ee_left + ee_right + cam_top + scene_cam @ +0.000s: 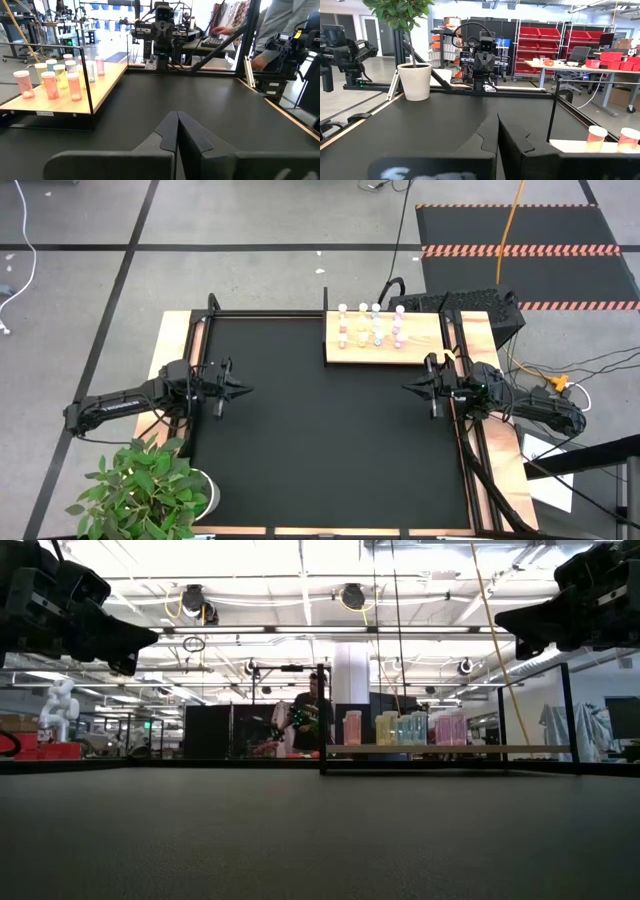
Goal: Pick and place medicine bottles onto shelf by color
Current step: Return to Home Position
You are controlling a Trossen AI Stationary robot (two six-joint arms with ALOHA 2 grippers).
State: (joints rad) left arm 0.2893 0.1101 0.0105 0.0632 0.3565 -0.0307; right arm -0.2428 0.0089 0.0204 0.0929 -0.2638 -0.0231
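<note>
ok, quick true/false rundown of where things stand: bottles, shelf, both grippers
1. Every medicine bottle in view stands upright on the shelf. True.
2. The left gripper holds a bottle. False: its fingers are shut on nothing, above the left side of the black mat.
3. The right gripper hovers over the shelf. False: it is off the shelf, above the mat's right side, shut and empty.
4. A potted plant stands beside the mat on the left gripper's side. True.
</note>
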